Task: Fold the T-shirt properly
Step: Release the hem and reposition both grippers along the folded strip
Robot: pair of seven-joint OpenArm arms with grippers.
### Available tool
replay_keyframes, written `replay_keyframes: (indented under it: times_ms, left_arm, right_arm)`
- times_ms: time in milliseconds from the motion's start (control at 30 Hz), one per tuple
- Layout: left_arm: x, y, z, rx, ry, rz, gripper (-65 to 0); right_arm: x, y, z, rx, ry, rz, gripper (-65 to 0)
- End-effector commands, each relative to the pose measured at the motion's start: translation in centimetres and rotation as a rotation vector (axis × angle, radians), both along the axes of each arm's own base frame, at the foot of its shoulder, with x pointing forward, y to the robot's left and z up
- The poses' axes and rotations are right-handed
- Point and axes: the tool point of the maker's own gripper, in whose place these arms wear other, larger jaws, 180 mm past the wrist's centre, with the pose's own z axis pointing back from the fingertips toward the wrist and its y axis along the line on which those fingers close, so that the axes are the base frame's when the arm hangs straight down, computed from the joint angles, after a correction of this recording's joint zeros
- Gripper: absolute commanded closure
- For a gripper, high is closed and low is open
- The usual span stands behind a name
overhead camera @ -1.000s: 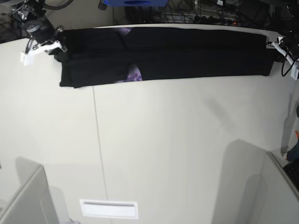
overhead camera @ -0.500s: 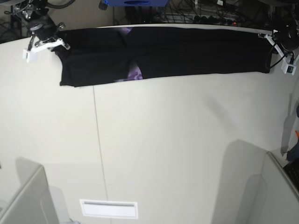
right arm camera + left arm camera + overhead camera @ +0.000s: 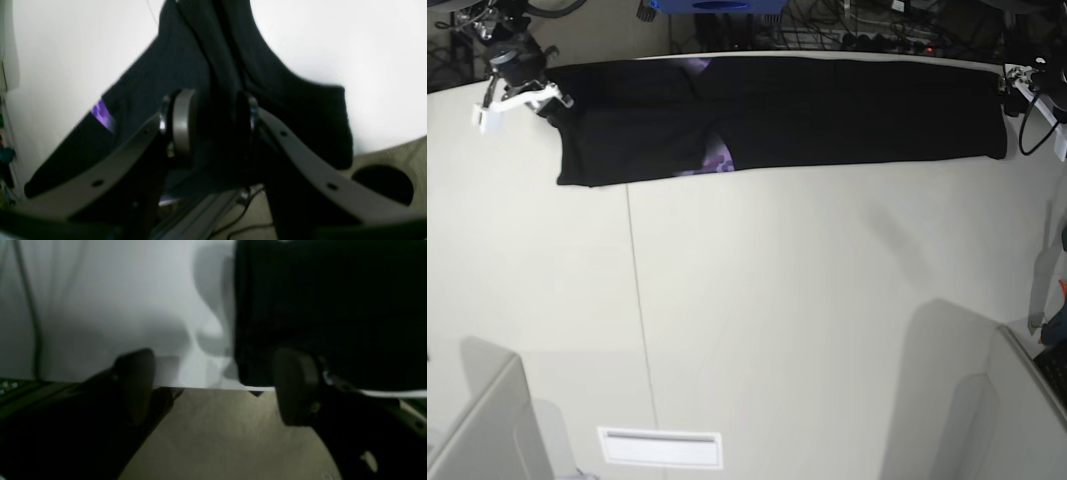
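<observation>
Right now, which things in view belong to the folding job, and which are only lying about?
Part of the job:
- T-shirt, a long black band along the table's far edge
- right gripper, cloth between its jaws
- left gripper, open at the shirt's end

Just lying about:
- cables behind the table
- blue box

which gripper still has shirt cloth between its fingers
The right gripper, at the base view's left end of the T-shirt: black cloth runs between its fingers. The left gripper is open beside the other end with nothing between.
</observation>
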Motion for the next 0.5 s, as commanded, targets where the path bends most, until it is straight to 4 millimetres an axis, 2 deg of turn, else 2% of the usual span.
replay_keyframes:
  times_ms: [0, 33, 67, 100, 133, 167, 233, 300, 467]
  left_arm:
    - [0.8, -0.4, 1.0, -0.011, -0.049, -0.02, -49.7]
    - [0.9, -0.8, 1.1, -0.038, -0.065, -0.017, -43.9]
    - [1.0, -1.3, 0.9, -0.064, -0.074, -0.018, -35.2]
    - [1.0, -1.7, 0.8, -0.08, -0.078, -0.019, -23.5]
    - [1.1, -1.8, 0.8, -0.087, -0.083, -0.012, -9.2]
    - [1.0, -2.1, 0.5, -0.1, -0.086, -0.001, 0.0]
    - [0.7, -2.5, 0.0, -0.119, -0.087, 0.014, 0.0]
    - [1.1, -3.9, -0.9, -0.151, -0.071, -0.015, 0.0]
    - [0.5, -5.9, -5.9, -0.138, 0.086, -0.054, 0.0]
  right_arm:
    - [0.8, 0.1, 1.4, -0.012, -0.058, 0.007, -19.5]
    - [1.0, 0.4, 1.5, -0.01, -0.068, 0.021, -19.1]
    - [1.4, 1.7, 1.6, 0.006, -0.088, 0.069, -16.8]
    - [1.7, 2.9, 1.7, 0.017, -0.103, 0.119, -11.9]
    - [1.7, 4.0, 1.6, 0.033, -0.11, 0.158, -4.1]
    - [2.0, 4.7, 1.5, 0.046, -0.117, 0.182, 0.0]
    - [2.1, 5.0, 0.4, 0.069, -0.092, 0.174, 0.0]
    - [2.0, 4.5, -1.4, 0.066, -0.044, 0.152, 0.0]
    - [1.8, 3.0, -5.4, 0.002, 0.06, 0.135, 0.0]
